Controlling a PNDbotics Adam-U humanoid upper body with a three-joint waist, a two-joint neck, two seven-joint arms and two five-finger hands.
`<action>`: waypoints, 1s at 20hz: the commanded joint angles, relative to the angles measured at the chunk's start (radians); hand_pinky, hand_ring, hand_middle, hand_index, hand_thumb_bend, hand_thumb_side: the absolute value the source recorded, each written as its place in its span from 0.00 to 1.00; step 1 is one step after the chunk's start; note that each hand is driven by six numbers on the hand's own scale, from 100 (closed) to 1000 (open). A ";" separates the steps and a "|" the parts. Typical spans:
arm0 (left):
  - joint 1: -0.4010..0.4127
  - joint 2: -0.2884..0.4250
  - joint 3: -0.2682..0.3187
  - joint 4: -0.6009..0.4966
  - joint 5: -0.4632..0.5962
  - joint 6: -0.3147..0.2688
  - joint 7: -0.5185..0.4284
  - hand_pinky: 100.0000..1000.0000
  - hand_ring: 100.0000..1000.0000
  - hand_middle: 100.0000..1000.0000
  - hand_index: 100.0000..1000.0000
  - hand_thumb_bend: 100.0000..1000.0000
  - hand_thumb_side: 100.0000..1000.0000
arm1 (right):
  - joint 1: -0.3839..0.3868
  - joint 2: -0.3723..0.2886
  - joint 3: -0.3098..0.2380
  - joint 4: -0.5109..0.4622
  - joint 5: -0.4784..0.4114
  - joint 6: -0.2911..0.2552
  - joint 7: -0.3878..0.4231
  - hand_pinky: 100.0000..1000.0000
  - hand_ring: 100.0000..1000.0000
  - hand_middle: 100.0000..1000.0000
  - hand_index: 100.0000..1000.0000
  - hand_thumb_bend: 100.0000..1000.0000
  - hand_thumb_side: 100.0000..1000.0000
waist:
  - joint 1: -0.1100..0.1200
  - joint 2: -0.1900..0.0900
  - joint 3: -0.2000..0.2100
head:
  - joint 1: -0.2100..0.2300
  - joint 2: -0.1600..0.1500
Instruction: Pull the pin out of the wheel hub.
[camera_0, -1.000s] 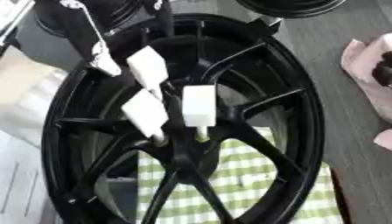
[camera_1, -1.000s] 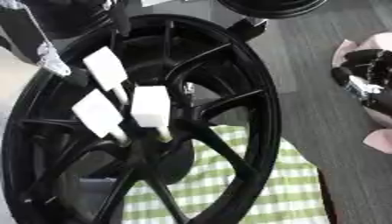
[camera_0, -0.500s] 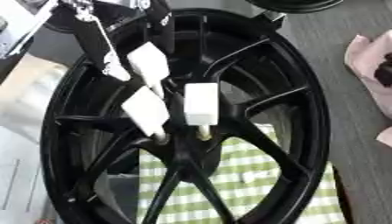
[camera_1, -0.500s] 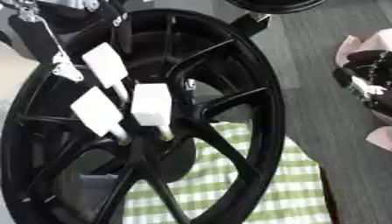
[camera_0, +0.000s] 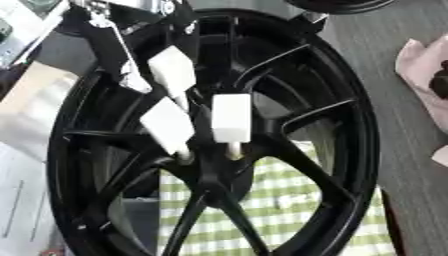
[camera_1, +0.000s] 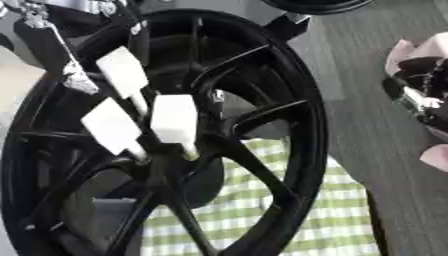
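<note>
Change is small. The robot's left hand (camera_0: 118, 50) comes in over the big black spoked wheel (camera_0: 350, 130) from about 11 o'clock. Its long black and silver finger (camera_0: 131, 80) has slid a little lower and closer to the pins than it was a second ago. The finger looks straight and stretched out, and it holds nothing. The hand's other black finger shows on the far side of the top white pin, and the rest of that hand is cut off at the top edge.

Three pins with white block tops stick up by the middle of the wheel, and none of them has moved. The top white pin (camera_0: 172, 71) is at about 11 o'clock from the hub. The fingertip is just beside it on the 9 o'clock side, and I cannot tell if they touch. The lower white pin (camera_0: 166, 125) is at 10 o'clock. The upright white pin (camera_0: 231, 117) is at 12 o'clock.

So no pin is out yet. I think the hand is only getting into place, and it must close around a white block before it can pull.

A green and white checked cloth (camera_0: 297, 215) lies under the wheel at 6 o'clock. The right hand (camera_1: 418, 95) sits far off at 3 o'clock on something pink (camera_0: 418, 60). I cannot tell how that hand is held.
</note>
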 joint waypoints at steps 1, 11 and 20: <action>-0.015 0.019 0.017 -0.011 -0.001 -0.009 -0.012 0.73 0.62 0.35 0.49 0.27 0.00 | -0.006 -0.015 -0.012 -0.010 0.000 -0.002 0.001 0.93 0.64 0.58 0.68 0.42 0.26 | -0.006 -0.021 0.001 | 0.001 -0.013; -0.024 0.029 0.095 -0.004 0.024 0.024 -0.012 0.72 0.57 0.26 0.40 0.27 0.00 | 0.006 -0.017 -0.015 -0.004 0.001 -0.003 0.003 0.93 0.64 0.58 0.68 0.42 0.26 | -0.008 -0.033 0.011 | -0.006 0.002; 0.006 0.114 0.271 0.024 0.033 0.055 0.043 0.72 0.57 0.25 0.40 0.31 0.00 | 0.034 -0.024 -0.029 0.001 0.000 -0.008 -0.007 0.93 0.64 0.58 0.68 0.42 0.26 | -0.014 -0.057 0.039 | -0.033 0.029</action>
